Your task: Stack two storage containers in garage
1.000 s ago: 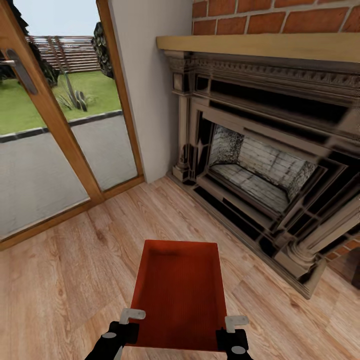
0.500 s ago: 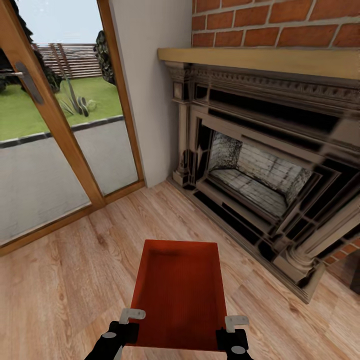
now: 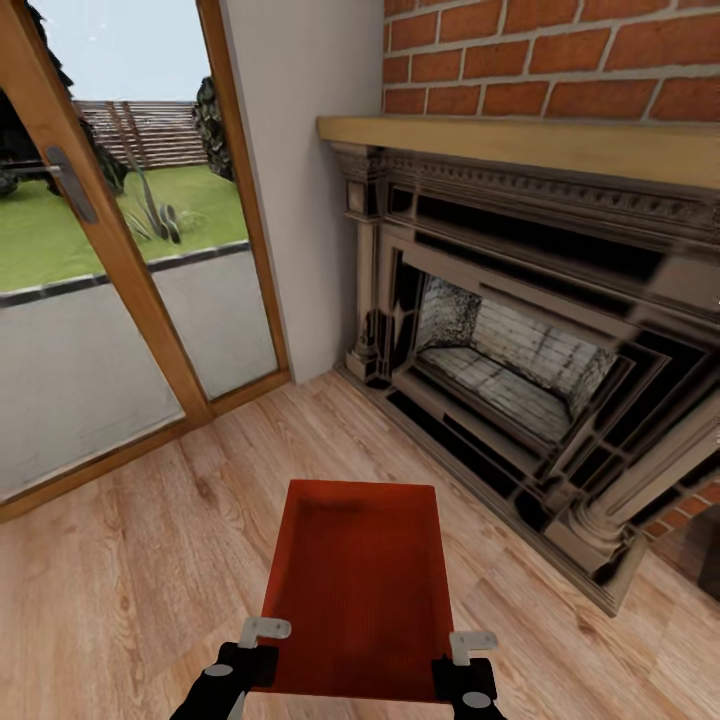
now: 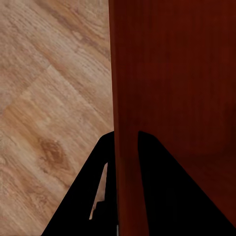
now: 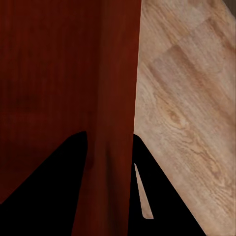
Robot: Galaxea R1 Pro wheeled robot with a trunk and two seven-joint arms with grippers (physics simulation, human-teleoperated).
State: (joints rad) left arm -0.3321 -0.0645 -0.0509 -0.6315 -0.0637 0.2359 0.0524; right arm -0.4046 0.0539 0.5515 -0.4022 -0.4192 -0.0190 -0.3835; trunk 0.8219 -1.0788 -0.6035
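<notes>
Orange-red rectangular lidless storage bin (image 3: 357,590) is carried off the light wood-plank floor (image 3: 130,560), one arm on each long side near its near end. Left gripper (image 3: 262,650) is clamped on the bin's left wall (image 4: 125,123), one finger inside, one outside. Right gripper (image 3: 462,655) is likewise clamped on the right wall (image 5: 115,98). Ahead right: dark carved fireplace surround (image 3: 540,350) under red brick (image 3: 560,50). Ahead left: wood-framed glass door (image 3: 110,250).

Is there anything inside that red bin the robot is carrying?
No: in the head view the storage container shows a bare orange-red bottom from wall to wall, with nothing lying in it.
</notes>
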